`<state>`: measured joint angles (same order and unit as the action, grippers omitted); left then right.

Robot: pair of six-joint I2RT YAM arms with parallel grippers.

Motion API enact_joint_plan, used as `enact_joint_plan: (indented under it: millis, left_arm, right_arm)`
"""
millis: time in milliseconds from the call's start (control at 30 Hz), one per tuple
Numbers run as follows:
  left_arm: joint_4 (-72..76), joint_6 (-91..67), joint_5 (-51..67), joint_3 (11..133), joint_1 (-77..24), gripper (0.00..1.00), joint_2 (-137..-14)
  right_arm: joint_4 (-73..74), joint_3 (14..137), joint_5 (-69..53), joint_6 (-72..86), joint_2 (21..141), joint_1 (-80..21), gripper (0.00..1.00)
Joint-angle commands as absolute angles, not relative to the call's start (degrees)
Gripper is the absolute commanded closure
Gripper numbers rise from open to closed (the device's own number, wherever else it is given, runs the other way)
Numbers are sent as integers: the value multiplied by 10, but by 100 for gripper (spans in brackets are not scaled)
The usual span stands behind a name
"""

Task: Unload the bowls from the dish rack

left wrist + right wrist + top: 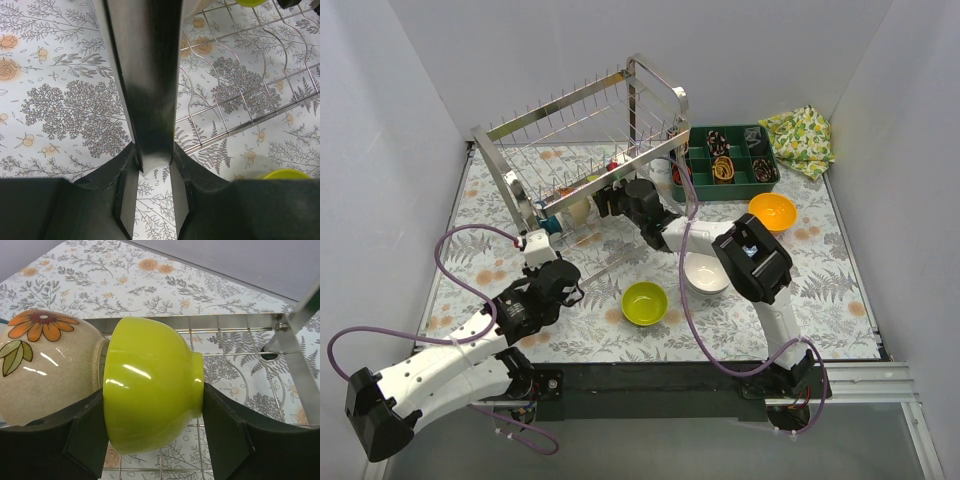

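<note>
The steel wire dish rack stands tilted at the back left. My right gripper reaches into its lower tier and is shut on a lime green bowl lying on its side, one finger on the rim and one on the foot. A beige bowl with an orange flower sits against it on the left. My left gripper is shut on the rack's flat steel frame bar at the rack's near left corner. On the table stand another lime green bowl, a white bowl and an orange bowl.
A dark green compartment tray with small items stands at the back right, beside a yellow patterned cloth. The rack's wire floor lies right of the left gripper. White walls enclose the table on three sides.
</note>
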<state>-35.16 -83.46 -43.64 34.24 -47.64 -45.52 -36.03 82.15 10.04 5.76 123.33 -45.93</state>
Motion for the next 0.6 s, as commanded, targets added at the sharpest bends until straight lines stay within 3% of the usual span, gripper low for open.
enact_joint_plan:
  millis: [0,567]
  left_arm:
    - [-312,-853,-430,352,-478,78,-471]
    - [-317,-849,-434,359,-478,70,-474]
  right_arm:
    - [-453,793,175,25,1167,-467,97]
    - [-412,576,91,80,953,-472,98]
